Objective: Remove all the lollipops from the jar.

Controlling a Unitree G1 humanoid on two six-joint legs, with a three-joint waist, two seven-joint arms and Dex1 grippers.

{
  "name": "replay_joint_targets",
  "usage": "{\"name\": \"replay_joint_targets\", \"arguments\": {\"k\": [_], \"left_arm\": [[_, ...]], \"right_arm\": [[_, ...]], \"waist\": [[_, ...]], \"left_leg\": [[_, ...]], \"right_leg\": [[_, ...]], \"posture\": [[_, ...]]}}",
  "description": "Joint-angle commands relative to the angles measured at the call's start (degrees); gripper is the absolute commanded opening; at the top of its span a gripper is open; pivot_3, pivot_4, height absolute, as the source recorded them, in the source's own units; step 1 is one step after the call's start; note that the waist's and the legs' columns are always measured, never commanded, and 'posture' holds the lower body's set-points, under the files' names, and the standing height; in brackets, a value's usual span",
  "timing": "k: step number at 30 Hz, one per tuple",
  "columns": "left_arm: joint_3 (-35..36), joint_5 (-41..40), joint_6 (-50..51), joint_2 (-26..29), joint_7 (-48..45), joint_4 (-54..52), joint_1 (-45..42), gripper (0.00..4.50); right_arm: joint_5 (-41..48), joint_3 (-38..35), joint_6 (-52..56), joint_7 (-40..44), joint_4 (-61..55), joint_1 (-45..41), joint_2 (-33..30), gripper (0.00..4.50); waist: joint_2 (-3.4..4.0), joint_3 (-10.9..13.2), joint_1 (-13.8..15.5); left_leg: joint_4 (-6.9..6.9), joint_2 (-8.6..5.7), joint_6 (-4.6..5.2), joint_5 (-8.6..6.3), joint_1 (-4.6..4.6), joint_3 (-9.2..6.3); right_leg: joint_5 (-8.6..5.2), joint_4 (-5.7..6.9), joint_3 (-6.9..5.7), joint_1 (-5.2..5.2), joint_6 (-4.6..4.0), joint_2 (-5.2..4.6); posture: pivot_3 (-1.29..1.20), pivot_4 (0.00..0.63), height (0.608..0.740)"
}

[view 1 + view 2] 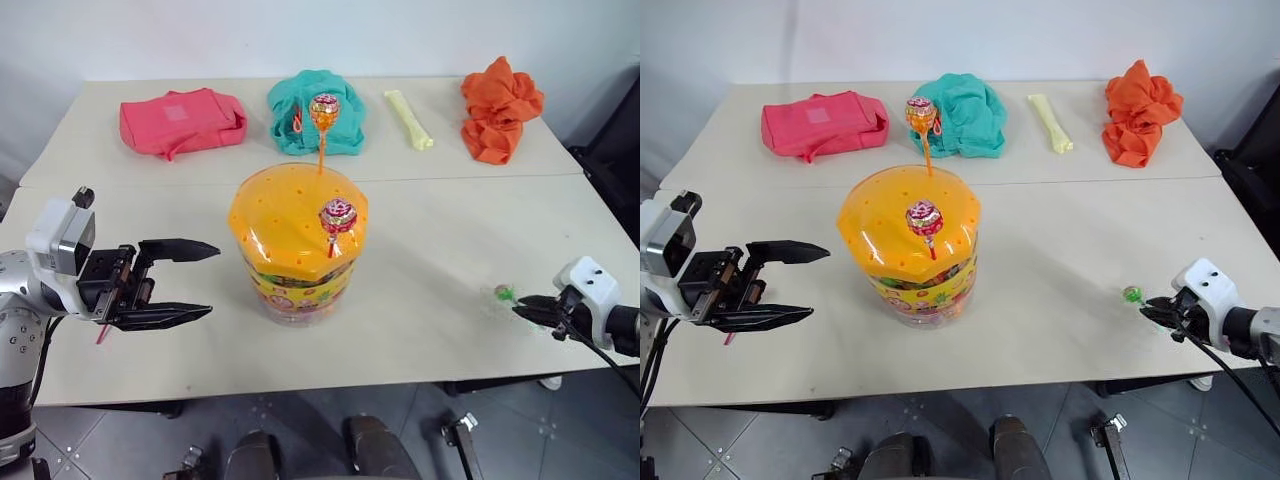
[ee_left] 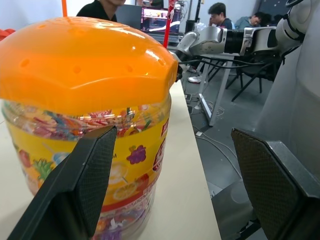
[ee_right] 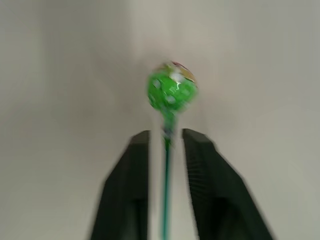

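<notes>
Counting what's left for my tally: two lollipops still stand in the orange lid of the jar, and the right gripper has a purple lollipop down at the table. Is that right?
Not quite. The lollipop between the right gripper's fingers is green, not purple, as the right wrist view shows. The rest holds: two lollipops, an orange-wrapped one and a red-pink one, still stand in the jar's orange lid.

Two head views looking forward and down over the table [image 1: 450,300], both sharing the jar [image 1: 298,250], left wrist view level and close beside that jar [image 2: 85,125], right wrist view close along its fingers [image 3: 210,190] at a green lollipop [image 3: 171,92]
</notes>
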Motion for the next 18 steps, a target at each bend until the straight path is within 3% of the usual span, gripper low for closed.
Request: {"name": "replay_joint_targets", "arguments": {"k": [1, 5, 10, 18], "left_arm": [[2.07, -0.86, 0.07, 0.63, 0.87, -0.35, 0.03, 3.88], [3.87, -0.88, 0.50, 0.63, 1.82, 1.98, 0.85, 3.88], [5.96, -1.18, 0.22, -0.98, 3.52, 4.74, 2.75, 3.88], [6.37, -2.57, 1.13, -2.73, 6.10, 1.82, 4.03, 3.88]], "right_arm": [[6.52, -6.33, -8.16, 8.48, -2.00, -1.86, 2.73, 2.31], [15.87, -9.19, -7.55, 10.49, -10.44, -7.77, 7.48, 2.31], [29.76, -0.57, 4.15, 4.41, -29.38, -18.82, 12.03, 2.31], [26.61, 12.69, 8.06, 1.25, -32.46, -33.15, 20.19, 2.31]], "waist": [[0.00, 0.00, 0.17], [0.07, 0.04, -0.08], [0.11, 0.07, -0.39], [0.07, 0.06, 0.10]], "left_leg": [[0.00, -0.01, 0.01, 0.00, 0.00, -0.01], [0.04, 0.01, 0.01, -0.01, 0.05, -0.06], [-0.02, 0.41, -0.05, -0.04, 0.26, -0.06], [0.02, 0.42, -0.03, -0.17, 0.18, -0.21]], "right_leg": [[0.01, 0.00, -0.02, 0.01, 0.01, -0.01], [0.02, 0.02, -0.05, 0.10, 0.04, 0.00], [0.02, 0.21, -0.05, 0.12, 0.03, 0.00], [0.03, 0.16, -0.45, 0.15, 0.02, -0.20]], "posture": [[0.00, 0.150, 0.740], [0.00, 0.150, 0.740], [0.00, 0.150, 0.740], [0.00, 0.150, 0.740]]}}
